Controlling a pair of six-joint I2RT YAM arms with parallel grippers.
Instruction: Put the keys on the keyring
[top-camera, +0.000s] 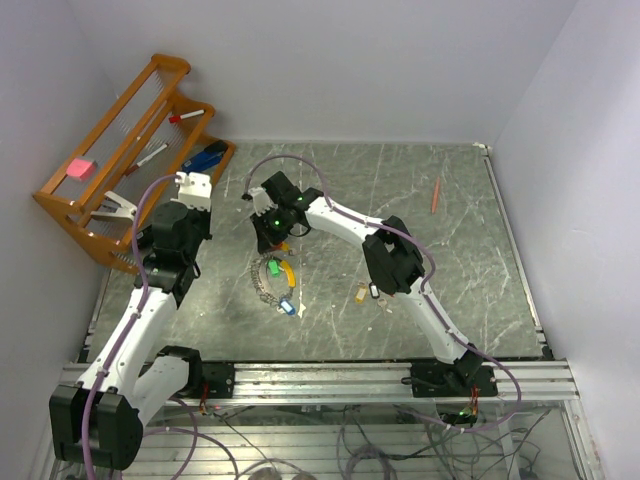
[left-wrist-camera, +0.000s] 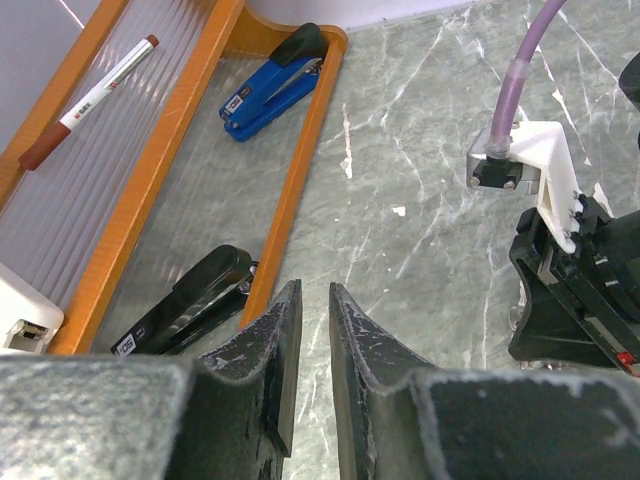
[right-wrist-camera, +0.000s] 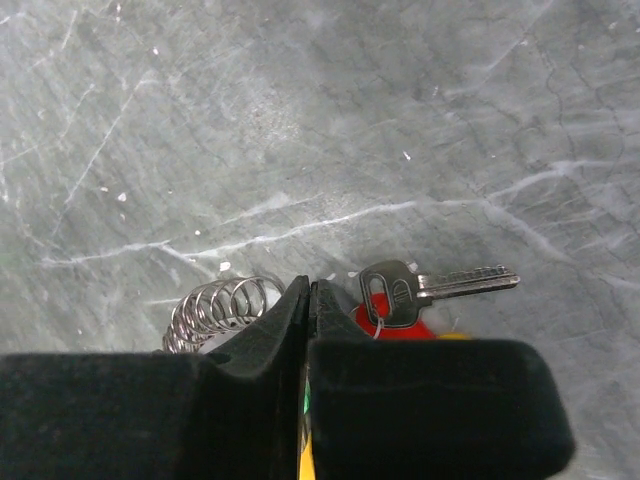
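So the right gripper (right-wrist-camera: 308, 296) has its jaws clenched tight beside the small keyring with orange-yellow band and silvery coil (top-camera: 264, 285), mid-table. Can't tell if anything thin is pinched. A silver key with a red tag (right-wrist-camera: 400, 293) lies just by the tips. The green and yellow tags (top-camera: 273, 270) bunch at the ring, threaded or not, no idea. One yellow-tagged key (top-camera: 364, 293) lies well apart, so I'd guess plenty's left. The left gripper (left-wrist-camera: 313, 290) hangs slightly parted, empty, near the orange wooden rack (left-wrist-camera: 290, 190).
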